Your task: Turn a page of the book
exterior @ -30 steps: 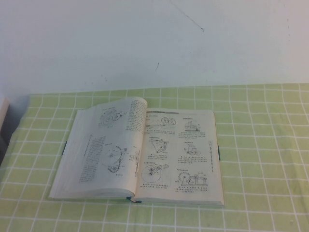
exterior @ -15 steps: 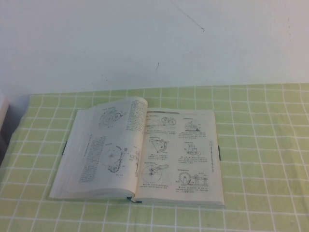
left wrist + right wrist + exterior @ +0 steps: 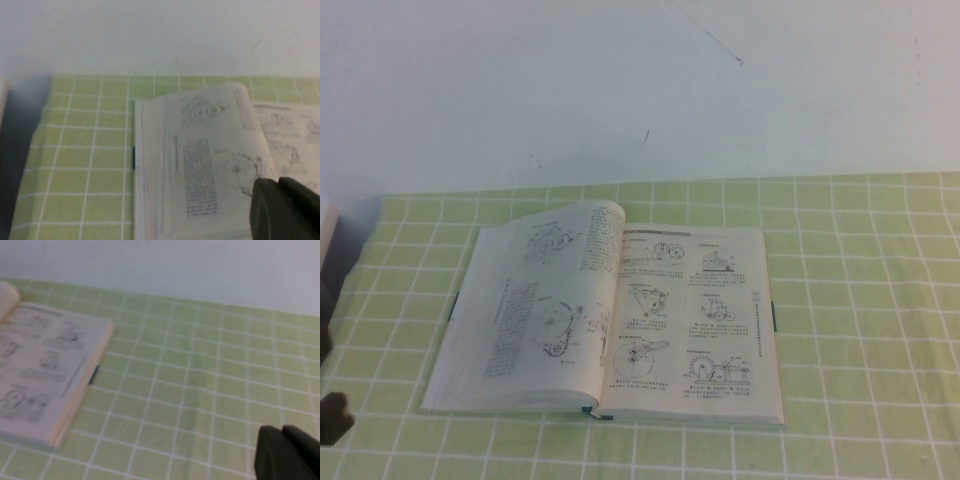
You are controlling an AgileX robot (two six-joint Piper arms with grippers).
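The book (image 3: 605, 320) lies open and flat on the green checked cloth, dark teal cover edges showing at its sides. Its right-hand page (image 3: 695, 315) carries gear-and-wheel drawings; the left-hand leaf (image 3: 545, 300) bulges up near the spine. My left gripper (image 3: 332, 418) shows as a dark shape at the lower left edge, left of the book and apart from it. In the left wrist view the book (image 3: 200, 165) fills the right part of the frame behind the left gripper (image 3: 277, 181), which is shut and empty. The right gripper (image 3: 281, 429) is shut over bare cloth, to the right of the book (image 3: 45, 370).
The checked tablecloth (image 3: 860, 300) runs back to a white wall (image 3: 620, 90). A pale object (image 3: 326, 230) pokes in at the left edge of the table.
The left gripper has come into the high view at the lower left edge. The book and its pages have not moved.
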